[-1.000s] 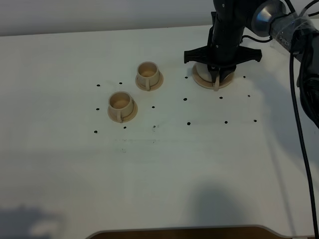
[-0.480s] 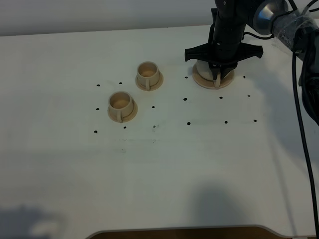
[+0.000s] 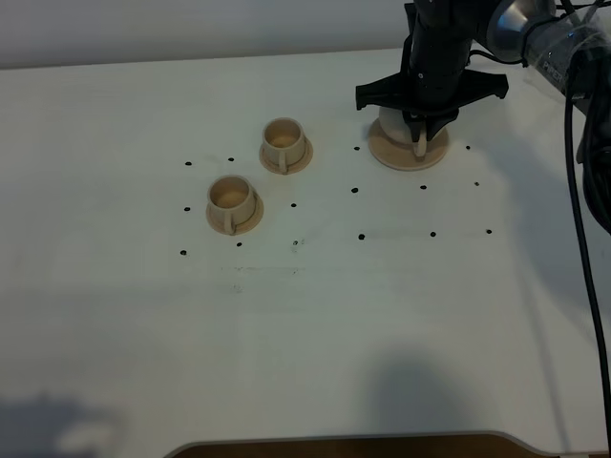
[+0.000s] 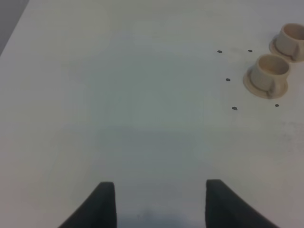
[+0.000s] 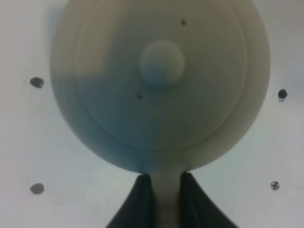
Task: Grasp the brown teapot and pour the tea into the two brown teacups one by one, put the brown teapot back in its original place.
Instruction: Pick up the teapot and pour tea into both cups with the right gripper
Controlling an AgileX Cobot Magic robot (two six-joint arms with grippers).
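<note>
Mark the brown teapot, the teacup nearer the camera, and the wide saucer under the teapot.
brown teapot (image 5: 161, 64), right wrist view, on the lid knob.
nearer teacup (image 3: 231, 195), exterior high view, on its open mouth.
wide saucer (image 3: 380, 151), exterior high view, on its bare rim.

robot lab, white dot-marked table (image 3: 124, 334)

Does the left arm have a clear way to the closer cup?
Probably yes. Only bare table lies between the left gripper and that cup, its jaws stand open, and the right gripper is away at the teapot.
</note>
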